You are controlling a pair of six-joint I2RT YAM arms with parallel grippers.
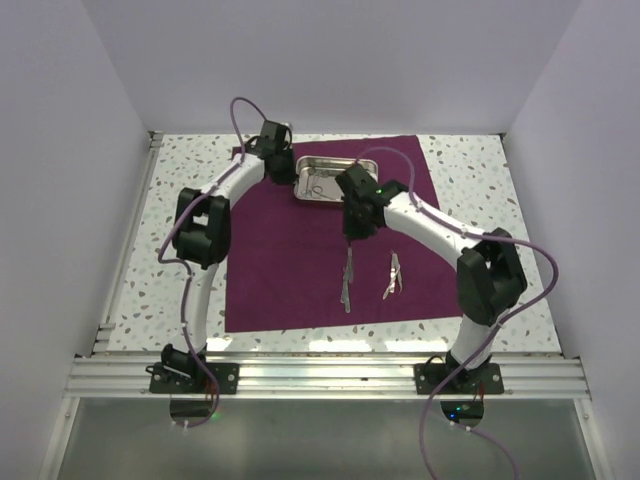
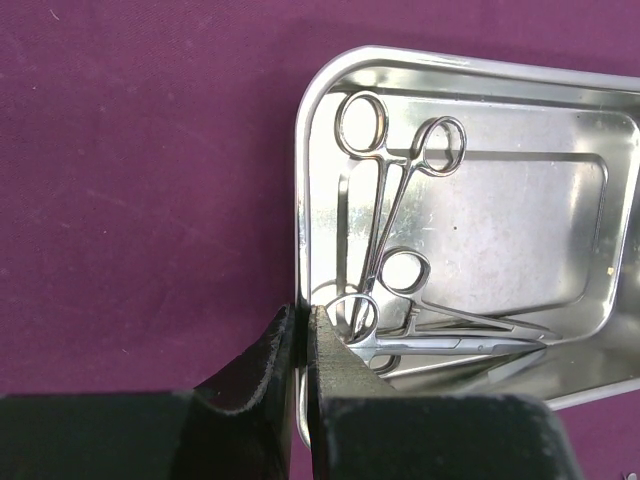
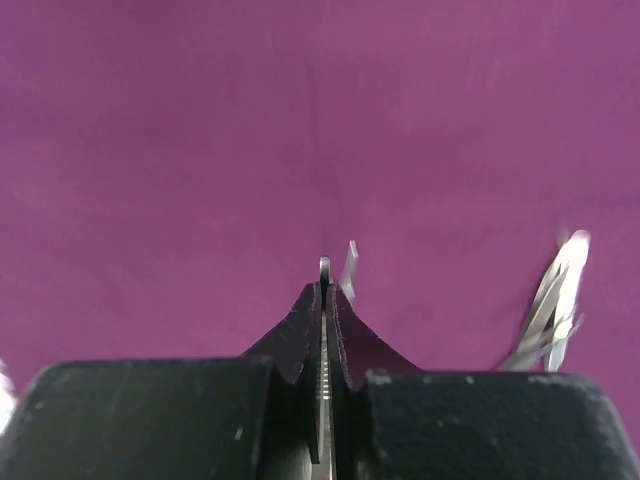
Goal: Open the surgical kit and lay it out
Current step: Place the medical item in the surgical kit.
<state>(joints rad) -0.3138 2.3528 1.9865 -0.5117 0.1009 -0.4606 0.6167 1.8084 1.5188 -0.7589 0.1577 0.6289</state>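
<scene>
Leftmost, the left gripper (image 2: 304,325) is clamping the side rim of the steel tray (image 2: 480,65). Judging by the hold, it is pinning the tray flat on the purple cloth (image 1: 290,270) so it is not sliding while tools are being lifted out. Inside the tray, two ring-handled forceps (image 2: 385,215) are lying crossed at the gripped end, waiting to be taken. Further right, the right gripper (image 3: 326,292) is hanging over bare cloth in front of the tray, pinching a thin serrated steel tool (image 3: 322,385) edge-on. It is probably bringing the tool down beside the pieces already set out. Just past it, a long instrument (image 1: 347,285) and a pair of tweezers (image 1: 392,275) are lying in groups with other tools, some pieces touching and overlapping. Whether the long one is the piece being held, the overhead view is not showing.
</scene>
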